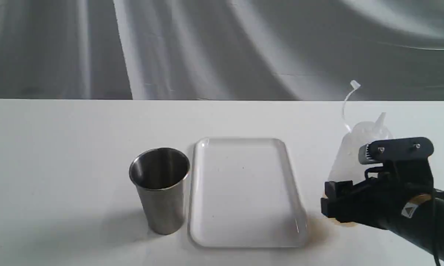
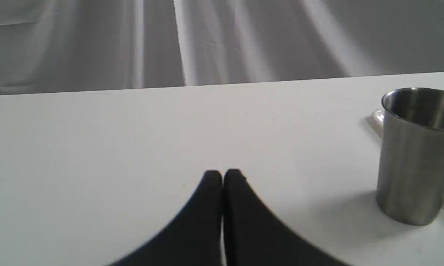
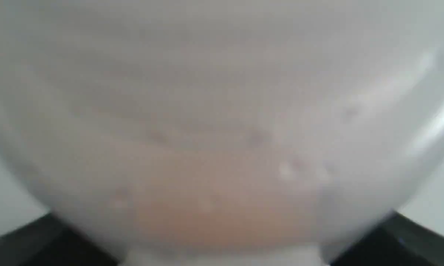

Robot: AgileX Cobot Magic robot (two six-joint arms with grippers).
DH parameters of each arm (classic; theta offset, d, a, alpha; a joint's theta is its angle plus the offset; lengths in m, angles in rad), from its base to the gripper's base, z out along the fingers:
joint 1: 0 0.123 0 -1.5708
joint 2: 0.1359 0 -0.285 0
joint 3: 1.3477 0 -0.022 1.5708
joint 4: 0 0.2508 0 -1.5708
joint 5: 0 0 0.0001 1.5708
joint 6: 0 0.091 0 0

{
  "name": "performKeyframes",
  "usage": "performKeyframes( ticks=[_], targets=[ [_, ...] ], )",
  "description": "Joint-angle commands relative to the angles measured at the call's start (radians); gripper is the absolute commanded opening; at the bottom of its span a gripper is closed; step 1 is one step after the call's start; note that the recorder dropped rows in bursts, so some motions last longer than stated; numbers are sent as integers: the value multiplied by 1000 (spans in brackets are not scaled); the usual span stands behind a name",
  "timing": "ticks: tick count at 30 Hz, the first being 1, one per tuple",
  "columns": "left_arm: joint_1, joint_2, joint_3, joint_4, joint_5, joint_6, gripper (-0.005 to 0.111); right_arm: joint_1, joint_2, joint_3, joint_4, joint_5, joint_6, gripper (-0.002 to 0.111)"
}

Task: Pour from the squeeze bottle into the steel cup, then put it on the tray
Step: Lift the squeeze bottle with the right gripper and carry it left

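Note:
The squeeze bottle (image 1: 355,159), translucent whitish with a pointed nozzle and a cap strap sticking up, is held just over the table's right. A faint amber tint shows low in the squeeze bottle (image 3: 222,155), which fills the right wrist view. My right gripper (image 1: 340,197) is around its lower body, with a dark finger pressed against each side, so it is shut on the bottle. The steel cup (image 1: 161,188) stands upright just left of the white tray (image 1: 244,142). My left gripper (image 2: 222,173) is shut and empty, well above bare table left of the steel cup (image 2: 416,155).
The white table (image 1: 59,147) ends at a far edge in front of a grey draped cloth (image 1: 207,44). The bottle's brownish shadow falls on the table beside the tray's near right corner. A corner of the tray (image 2: 378,115) peeks out behind the cup.

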Motion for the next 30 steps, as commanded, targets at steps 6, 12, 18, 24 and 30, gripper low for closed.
performKeyframes(
  ticks=[6, 12, 18, 24, 30],
  targets=[
    [2, -3, 4, -1, -8, -6, 0, 0, -155, -7, 22, 107, -221, 14],
    [2, -3, 4, -1, -8, -6, 0, 0, -193, -148, -38, 387, -221, 14],
    [2, -3, 4, -1, -8, -4, 0, 0, -193, -402, -233, 748, -96, 14],
    [2, -3, 4, -1, -8, -4, 0, 6, -193, -614, -479, 942, 63, 14],
    [2, -3, 4, -1, -8, -6, 0, 87, -193, -690, -669, 1020, 140, 14]
  ],
)
